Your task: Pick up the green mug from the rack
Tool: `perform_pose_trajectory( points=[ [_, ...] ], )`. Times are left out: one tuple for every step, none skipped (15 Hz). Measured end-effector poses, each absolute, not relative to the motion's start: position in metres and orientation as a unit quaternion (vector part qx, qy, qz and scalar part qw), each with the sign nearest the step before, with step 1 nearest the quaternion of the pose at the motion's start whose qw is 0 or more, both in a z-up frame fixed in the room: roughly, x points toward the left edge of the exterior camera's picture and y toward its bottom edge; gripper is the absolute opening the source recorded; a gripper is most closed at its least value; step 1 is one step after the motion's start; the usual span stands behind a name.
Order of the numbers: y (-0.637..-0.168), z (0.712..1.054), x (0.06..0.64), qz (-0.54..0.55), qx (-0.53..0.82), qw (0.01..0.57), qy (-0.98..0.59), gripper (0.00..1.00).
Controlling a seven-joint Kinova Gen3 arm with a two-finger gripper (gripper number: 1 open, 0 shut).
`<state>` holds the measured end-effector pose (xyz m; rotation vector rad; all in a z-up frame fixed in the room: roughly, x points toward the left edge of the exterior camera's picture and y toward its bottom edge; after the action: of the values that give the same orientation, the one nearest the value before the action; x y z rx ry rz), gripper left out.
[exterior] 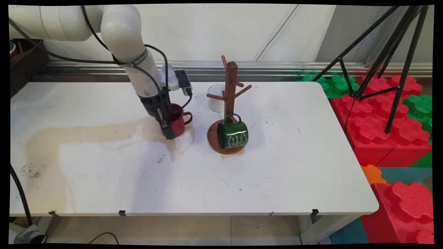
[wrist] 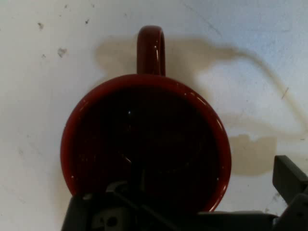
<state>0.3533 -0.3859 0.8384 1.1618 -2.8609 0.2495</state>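
Note:
A red mug [exterior: 178,123] stands upright on the white table [exterior: 277,166], its handle [exterior: 187,118] pointing right toward the mug tree. My gripper [exterior: 170,126] is down at the mug and straddles its near wall. One finger [exterior: 169,133] hangs outside the wall; the other reaches into the mug. In the hand view I look straight down into the red mug [wrist: 144,96], its handle [wrist: 150,50] at the top. The outer finger [wrist: 289,180] stands apart from the rim, so the gripper [wrist: 211,195] is open.
A wooden mug tree [exterior: 229,103] stands right of the red mug, with a green mug [exterior: 233,135] hanging low by its base. A white mug [exterior: 216,98] sits behind the tree. A black tripod [exterior: 391,65] and red and green foam blocks [exterior: 377,114] are beyond the table's right edge.

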Motion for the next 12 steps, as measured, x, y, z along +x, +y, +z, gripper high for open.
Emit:
perform_pose_trajectory(
  points=[
    [-0.386, 0.84, 0.354, 0.084, 0.375, 0.024, -0.923, 1.0],
    [-0.385, 0.841, 0.354, 0.087, 0.376, 0.026, -0.922, 1.0],
    [-0.385, 0.844, 0.354, 0.093, 0.378, 0.031, -0.921, 1.0],
    [-0.384, 0.846, 0.354, 0.098, 0.379, 0.035, -0.919, 1.0],
    [-0.383, 0.849, 0.354, 0.103, 0.381, 0.04, -0.918, 1.0],
    [-0.383, 0.852, 0.354, 0.108, 0.382, 0.044, -0.917, 1.0],
    [-0.381, 0.857, 0.355, 0.115, 0.385, 0.052, -0.914, 1.0],
    [-0.378, 0.861, 0.355, 0.121, 0.387, 0.059, -0.912, 1.0],
    [-0.376, 0.864, 0.355, 0.126, 0.387, 0.063, -0.911, 1.0],
    [-0.373, 0.869, 0.356, 0.131, 0.389, 0.07, -0.909, 1.0],
    [-0.369, 0.875, 0.356, 0.137, 0.39, 0.077, -0.907, 1.0],
    [-0.365, 0.88, 0.357, 0.143, 0.392, 0.082, -0.905, 1.0]
  ],
)
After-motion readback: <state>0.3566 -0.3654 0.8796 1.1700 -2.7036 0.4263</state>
